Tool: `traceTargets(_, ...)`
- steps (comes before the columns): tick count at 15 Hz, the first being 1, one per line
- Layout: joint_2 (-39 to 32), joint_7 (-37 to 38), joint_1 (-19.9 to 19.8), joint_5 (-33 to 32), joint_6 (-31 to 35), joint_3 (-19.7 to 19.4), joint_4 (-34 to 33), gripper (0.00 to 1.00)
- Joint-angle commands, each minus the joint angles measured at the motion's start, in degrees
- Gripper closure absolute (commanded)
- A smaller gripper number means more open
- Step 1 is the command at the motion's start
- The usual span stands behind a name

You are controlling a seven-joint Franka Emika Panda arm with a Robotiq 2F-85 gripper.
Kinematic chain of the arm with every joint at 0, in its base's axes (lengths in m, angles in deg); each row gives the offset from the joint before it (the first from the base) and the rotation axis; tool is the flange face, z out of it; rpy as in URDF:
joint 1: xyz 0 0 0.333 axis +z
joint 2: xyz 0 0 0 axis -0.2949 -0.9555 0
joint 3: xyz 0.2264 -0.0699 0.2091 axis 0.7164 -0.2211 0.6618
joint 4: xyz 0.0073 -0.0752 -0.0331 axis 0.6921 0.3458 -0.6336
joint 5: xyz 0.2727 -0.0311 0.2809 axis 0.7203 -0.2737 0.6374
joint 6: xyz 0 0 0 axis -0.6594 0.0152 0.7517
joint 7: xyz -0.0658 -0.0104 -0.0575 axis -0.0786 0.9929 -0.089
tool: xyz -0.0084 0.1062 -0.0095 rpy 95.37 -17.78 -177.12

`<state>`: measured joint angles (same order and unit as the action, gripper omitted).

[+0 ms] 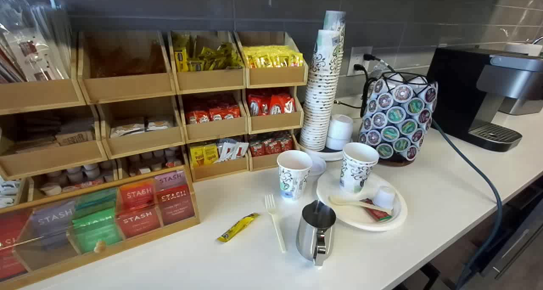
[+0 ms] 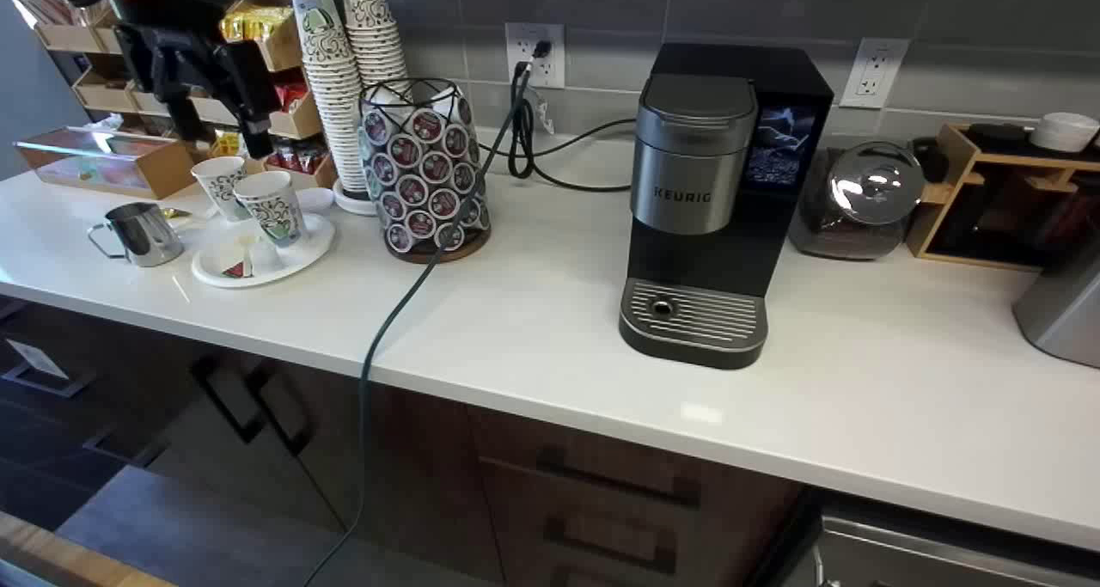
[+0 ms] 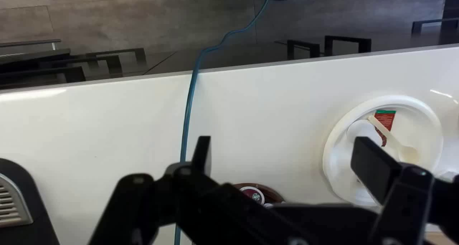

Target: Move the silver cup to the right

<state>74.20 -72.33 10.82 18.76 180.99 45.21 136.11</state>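
The cup (image 1: 310, 232) is silver, the end effector (image 3: 282, 153) black, the surface (image 2: 533, 312) white, the paper cups (image 1: 294, 177) white with dark swirls and green touches

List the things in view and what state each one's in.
Silver cup: upright, lidless
Pincer: open, empty
Loose paper cups: both upright, lidless
Stacked paper cups: upside down, nested
Plate: face up, loaded
Fork: lying flat
Yellow packet: lying flat
Coffee machine: screen lit

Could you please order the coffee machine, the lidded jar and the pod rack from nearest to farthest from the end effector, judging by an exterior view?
1. Pod rack, picture-right of the end effector
2. Coffee machine, farther right
3. Lidded jar, right beyond the machine
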Motion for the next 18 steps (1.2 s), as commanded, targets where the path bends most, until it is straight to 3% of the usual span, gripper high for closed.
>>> traceTargets(1, -0.07, -0.19, -0.49, 0.22, -0.11, 0.44, -0.10, 0.00)
traceTargets(6, 0.51, 0.63, -0.26, -0.10, -0.06, 1.26, 0.45, 0.00)
traceTargets(7, 1.81, -0.36, 1.50, 2.10, -0.63, 1.99, 1.61, 0.00)
traceTargets(14, 4.29, 8.90, 11.49, 10.69, 0.24, 15.08, 4.45, 0.00)
traceTargets(18, 2.50, 14.25, 16.67, 6.11, -1.74, 24.72, 3.87, 0.00)
